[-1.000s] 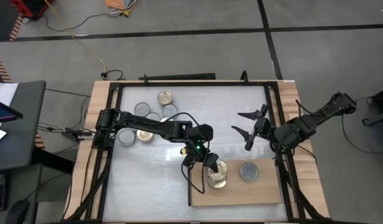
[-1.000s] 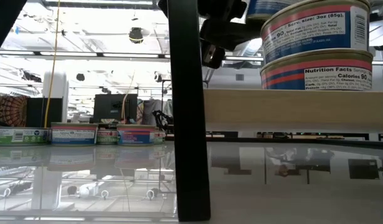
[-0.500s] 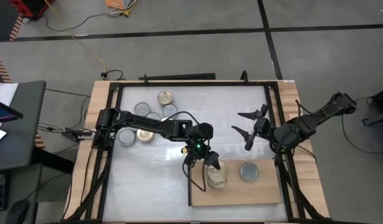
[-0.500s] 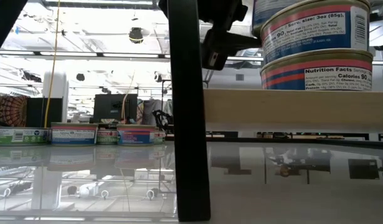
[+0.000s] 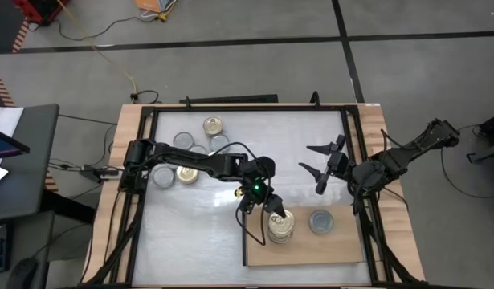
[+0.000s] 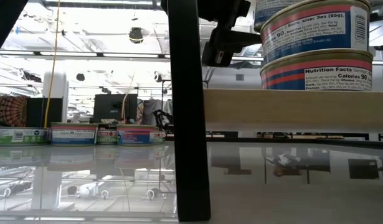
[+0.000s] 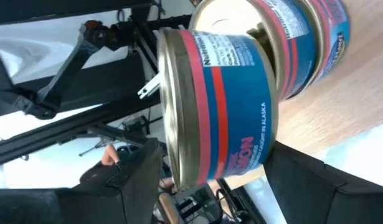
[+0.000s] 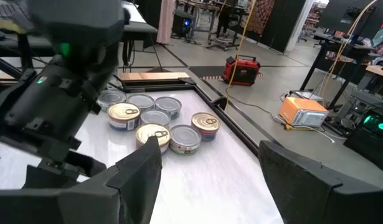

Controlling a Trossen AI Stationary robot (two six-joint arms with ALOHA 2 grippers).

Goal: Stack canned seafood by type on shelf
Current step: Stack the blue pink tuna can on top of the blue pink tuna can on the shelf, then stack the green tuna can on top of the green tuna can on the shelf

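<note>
On the bench's near edge lies the shelf [image 5: 311, 250], bearing a gold-lidded stack [image 5: 280, 227] and a grey can [image 5: 320, 221]. The left gripper [image 5: 267, 210] straddles the stack's top can, seemingly released; the right gripper [image 5: 315, 168] hangs open.

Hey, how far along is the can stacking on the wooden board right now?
Done: a gold-lid stack and one grey-lid can stand on the shelf.

In hand: the left tool is at the stack, fingers around the top can, which sits on the ones below.

Left: about eight cans wait on the table's far left. The right tool hovers open, empty.
</note>
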